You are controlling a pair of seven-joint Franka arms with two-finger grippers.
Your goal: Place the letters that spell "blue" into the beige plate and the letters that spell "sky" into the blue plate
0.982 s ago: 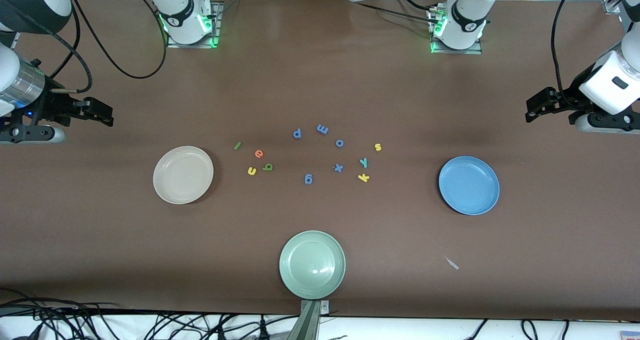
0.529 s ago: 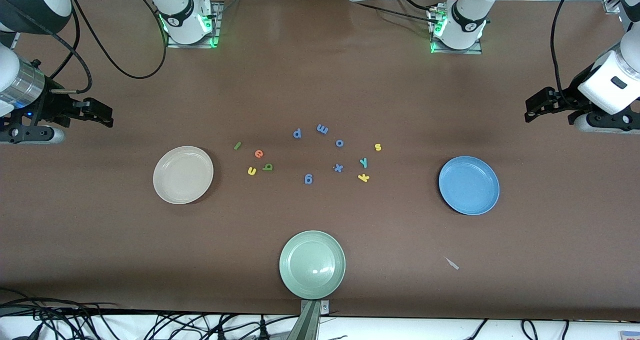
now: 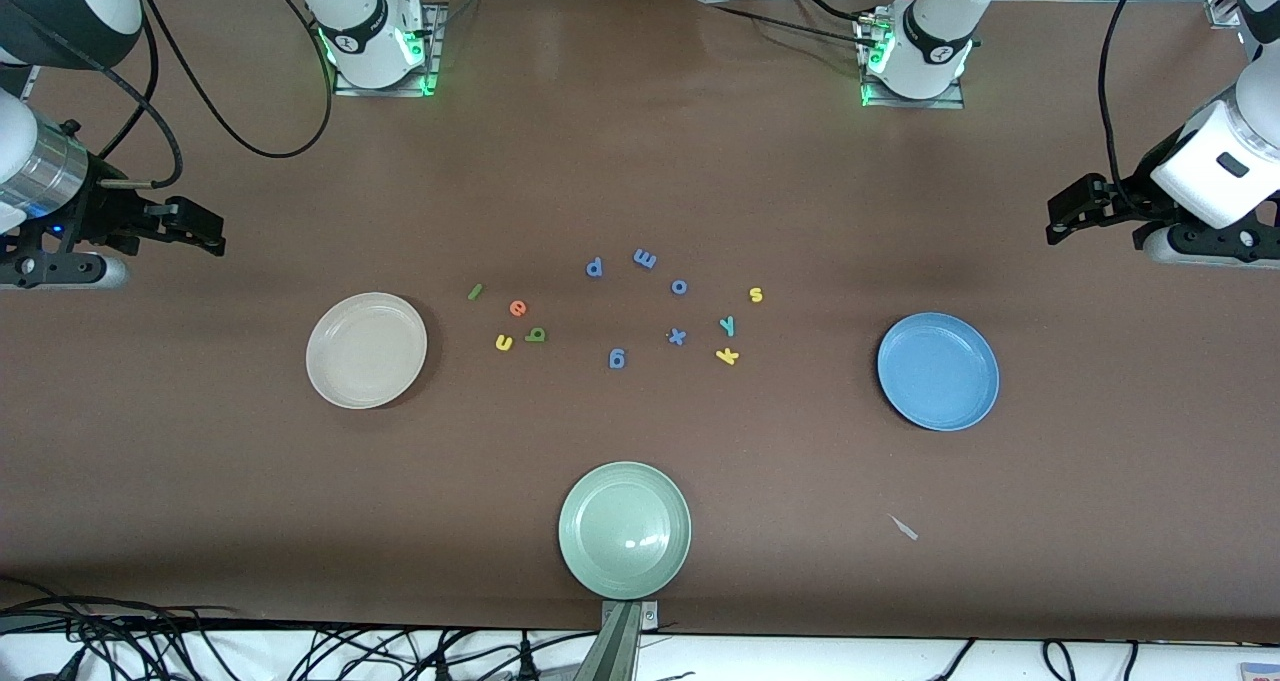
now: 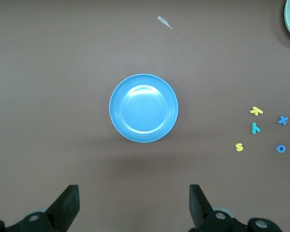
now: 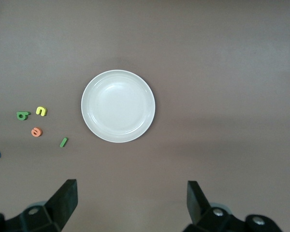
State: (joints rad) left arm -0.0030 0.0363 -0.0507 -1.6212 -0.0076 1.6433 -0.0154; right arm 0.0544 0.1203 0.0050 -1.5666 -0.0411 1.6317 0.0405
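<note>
Nearest to the front camera stood the pale green plate (image 3: 624,529), not needed. Farther off, the beige plate (image 3: 366,349) and the blue plate (image 3: 938,370) were both empty: 0 of 7 letters placed. Between them lay u (image 3: 503,342), b (image 3: 537,335), e (image 3: 517,308), k (image 3: 727,356), y (image 3: 727,325), s (image 3: 756,294). The stick l (image 3: 475,291) lay flat, its long axis slanted. My right gripper (image 3: 200,229) and left gripper (image 3: 1075,208) hung released and empty, each over its own end of the table.

White arms (image 3: 1215,161), black cables — green-lit bases, black pincers.
</note>
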